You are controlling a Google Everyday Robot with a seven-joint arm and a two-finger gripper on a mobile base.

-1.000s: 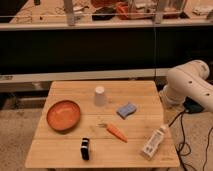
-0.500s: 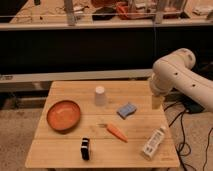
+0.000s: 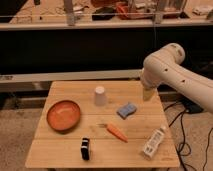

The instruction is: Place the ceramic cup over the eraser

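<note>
- Pale wooden slatted desk (image 3: 55, 152), rectangular, fills the lower centre.
- Smooth white rounded robot arm (image 3: 170, 70) reaches in from the right.
- Shallow round orange bowl (image 3: 63, 115) sits on the desk's left side.
- White plastic bottle with a printed label (image 3: 154, 142) lies at lower right.
- Tapered orange carrot (image 3: 116, 132) lies near the centre.
- Blue spongy pad (image 3: 126, 110) lies right of the cup.
- Small plain white tapered ceramic cup (image 3: 100, 96) stands at upper centre, well apart from the eraser.
- Black rectangular eraser with a pale band (image 3: 85, 148) stands at lower left.
- Yellowish pincer (image 3: 148, 93) hangs over the desk's upper right edge; I cannot tell whether it is apart or together.
</note>
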